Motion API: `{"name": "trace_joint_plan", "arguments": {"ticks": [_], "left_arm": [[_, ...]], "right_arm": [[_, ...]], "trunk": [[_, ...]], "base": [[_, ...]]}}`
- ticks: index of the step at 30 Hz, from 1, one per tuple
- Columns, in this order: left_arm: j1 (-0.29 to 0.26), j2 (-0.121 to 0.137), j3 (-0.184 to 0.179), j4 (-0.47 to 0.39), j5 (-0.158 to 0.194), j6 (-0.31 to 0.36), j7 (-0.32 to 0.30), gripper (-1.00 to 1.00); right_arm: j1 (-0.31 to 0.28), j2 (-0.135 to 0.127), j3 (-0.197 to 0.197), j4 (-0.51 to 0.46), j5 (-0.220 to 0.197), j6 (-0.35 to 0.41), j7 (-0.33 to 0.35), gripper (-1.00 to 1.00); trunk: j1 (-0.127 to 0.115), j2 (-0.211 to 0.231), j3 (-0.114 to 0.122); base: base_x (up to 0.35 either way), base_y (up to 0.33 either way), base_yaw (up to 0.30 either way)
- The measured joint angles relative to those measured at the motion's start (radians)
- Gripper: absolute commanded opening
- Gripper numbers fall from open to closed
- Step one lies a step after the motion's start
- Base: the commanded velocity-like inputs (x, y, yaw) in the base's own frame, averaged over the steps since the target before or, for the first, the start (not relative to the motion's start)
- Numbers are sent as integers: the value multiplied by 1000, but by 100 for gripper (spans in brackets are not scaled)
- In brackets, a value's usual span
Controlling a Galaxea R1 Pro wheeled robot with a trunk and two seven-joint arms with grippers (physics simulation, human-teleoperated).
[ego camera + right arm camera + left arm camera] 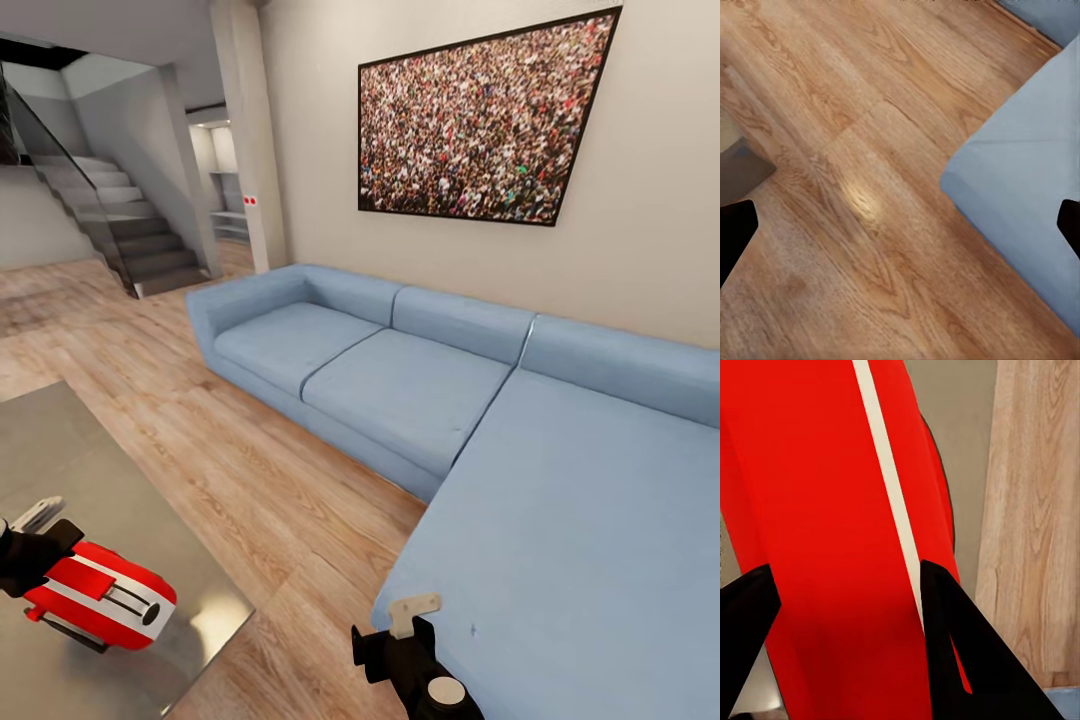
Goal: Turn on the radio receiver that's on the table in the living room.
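On the grey table (90, 470), unlabelled red radio receiver (100, 596) between left pincer (844, 607) fingers.

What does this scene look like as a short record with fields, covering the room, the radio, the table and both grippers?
room: living room with light-blue sofa, framed crowd photograph, wood plank floor
radio receiver: red with white stripes, over the table
table: grey top, at the head view's lower left
left gripper: fingers either side of the radio
right gripper: open, empty, above floor and sofa edge
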Motion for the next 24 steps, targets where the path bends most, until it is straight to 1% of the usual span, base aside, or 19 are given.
{"name": "trace_joint_plan", "arguments": {"ticks": [4,7,9,11,12,13,14,16,18,19,22,24], "left_arm": [[0,-1,-3,-1,0,0,0,-100],[0,-5,-23,-1,2,0,0,-100],[0,-12,-30,-14,-1,1,1,-100],[0,-19,-31,-33,4,0,1,-100],[1,-20,-30,-43,3,6,1,-100],[2,-22,-29,-65,-5,45,2,-100],[2,-27,-28,-80,1,60,2,-100],[4,-39,-27,-112,7,82,4,-100],[7,-51,-25,-144,-4,101,6,-100],[8,-53,-25,-147,2,99,6,-100],[9,-57,-25,-154,-7,105,8,-100],[9,-58,-26,-156,-2,104,8,-100]], "right_arm": [[0,0,1,0,0,0,0,100],[0,0,1,0,0,0,0,100],[0,0,0,0,0,1,0,100],[0,0,0,0,0,0,0,100],[0,0,0,0,0,0,0,100],[0,0,0,0,0,0,0,100],[0,0,0,0,0,0,0,100],[0,0,0,0,0,1,0,100],[0,0,0,0,0,1,0,100],[0,0,0,0,0,1,0,100],[0,0,1,0,0,1,0,100],[0,0,0,0,0,1,0,100]], "trunk": [[-15,28,13],[-27,49,22],[-34,63,28],[-42,77,34],[-46,84,38],[-50,91,41],[-54,98,44],[-61,112,50],[-69,126,56],[-73,133,60],[-84,154,69],[-92,168,75]], "base": [[0,0,0],[0,0,0],[0,0,0],[0,0,0],[0,0,0],[0,0,0],[0,0,0],[0,0,0],[0,0,0],[0,0,0],[0,0,0],[0,0,0]]}}
